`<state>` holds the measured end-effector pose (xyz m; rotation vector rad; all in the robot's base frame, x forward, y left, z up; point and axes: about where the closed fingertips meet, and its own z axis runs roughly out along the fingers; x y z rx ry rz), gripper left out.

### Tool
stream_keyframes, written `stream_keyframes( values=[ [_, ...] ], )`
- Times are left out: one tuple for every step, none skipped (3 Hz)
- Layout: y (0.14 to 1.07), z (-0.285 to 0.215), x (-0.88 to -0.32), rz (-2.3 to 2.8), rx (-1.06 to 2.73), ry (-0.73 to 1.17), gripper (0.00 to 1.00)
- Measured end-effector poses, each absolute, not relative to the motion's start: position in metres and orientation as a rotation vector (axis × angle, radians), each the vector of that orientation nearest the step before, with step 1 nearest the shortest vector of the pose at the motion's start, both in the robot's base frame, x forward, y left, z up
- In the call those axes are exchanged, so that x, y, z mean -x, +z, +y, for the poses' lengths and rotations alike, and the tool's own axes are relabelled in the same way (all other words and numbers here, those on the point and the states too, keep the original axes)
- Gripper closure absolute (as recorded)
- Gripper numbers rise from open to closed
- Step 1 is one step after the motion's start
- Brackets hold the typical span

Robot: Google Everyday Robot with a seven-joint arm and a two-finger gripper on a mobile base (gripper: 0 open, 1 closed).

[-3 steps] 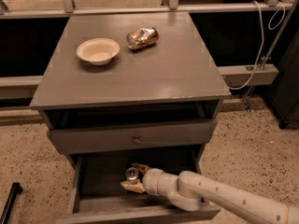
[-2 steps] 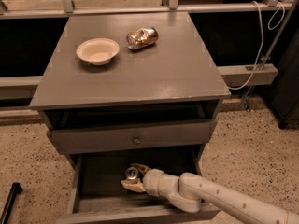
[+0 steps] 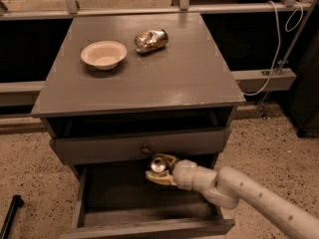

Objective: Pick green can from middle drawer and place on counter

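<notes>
The middle drawer [image 3: 149, 227] stands pulled open below the counter [image 3: 164, 78]. My gripper [image 3: 159, 170] reaches into it from the lower right on a pale arm. Its fingers flank a small can whose silver top with pull tab [image 3: 158, 164] faces outward. This is the green can, and its side is mostly hidden by the fingers. It is held above the dark drawer floor, just under the front of the drawer above.
A cream bowl [image 3: 103, 54] and a dented gold-brown can [image 3: 151, 40] lie on the counter's back half. A closed grey drawer front with a round knob [image 3: 145, 148] sits right above the gripper. A white cable [image 3: 271, 59] hangs at the right. A black rod [image 3: 10, 215] lies on the floor at left.
The gripper and the can have moved up and to the right, off the drawer floor toward the upper drawer front. Nothing on the counter has moved.
</notes>
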<state>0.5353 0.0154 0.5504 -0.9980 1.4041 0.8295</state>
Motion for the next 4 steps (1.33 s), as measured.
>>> stream_keyframes(
  values=[
    [0.599,-0.008,-0.546,1.351,1.084,0.796,1.0],
    [0.599,-0.008,-0.546,1.351,1.084,0.796,1.0],
    [0.612,-0.005,-0.539,1.294,1.17,0.829,1.0],
    [0.646,-0.011,-0.528,1.223,1.395,0.84,1.0]
  ],
)
